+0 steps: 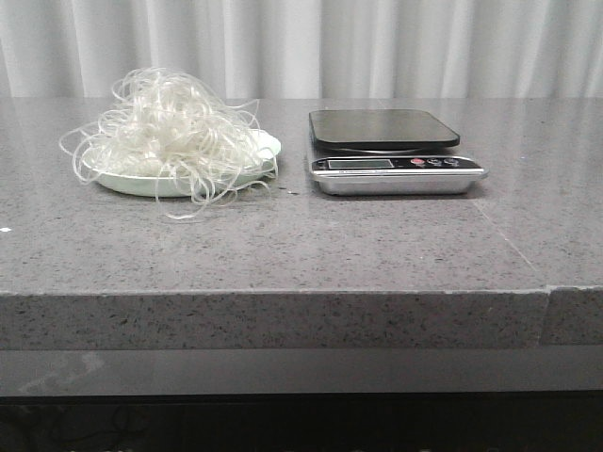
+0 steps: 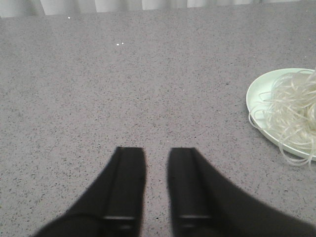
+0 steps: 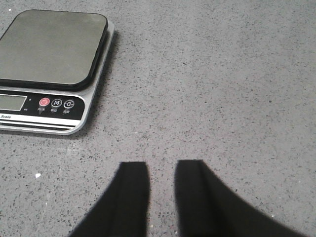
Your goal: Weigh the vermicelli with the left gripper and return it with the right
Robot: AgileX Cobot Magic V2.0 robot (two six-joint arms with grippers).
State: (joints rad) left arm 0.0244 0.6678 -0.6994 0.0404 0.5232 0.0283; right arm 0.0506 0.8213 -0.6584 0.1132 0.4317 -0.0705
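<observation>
A grey speckled stone-look table [image 1: 301, 250] spans the front view, with pale pleated curtains [image 1: 377, 47] hanging behind it. On the right half sits a silver digital kitchen scale with a dark square weighing platform [image 1: 386, 151]; its platform carries nothing, and its front panel shows a small display and three round buttons [image 3: 56, 103], one red. On the left half sits a pale green round plate [image 1: 268, 149]. The vermicelli [image 1: 170, 132], a loose fluffy tangle of thin translucent-white strands, is heaped on that plate, with loops spilling over the near rim onto the table. Plate and scale stand near each other, not touching.

Left gripper [image 2: 156, 150]: black fingers parted by a narrow gap, nothing between them, hovering over bare table; the plate and noodles lie well to one side at the frame edge. Right gripper [image 3: 161, 165]: black fingers likewise slightly parted and holding nothing, over bare table beside the scale.
</observation>
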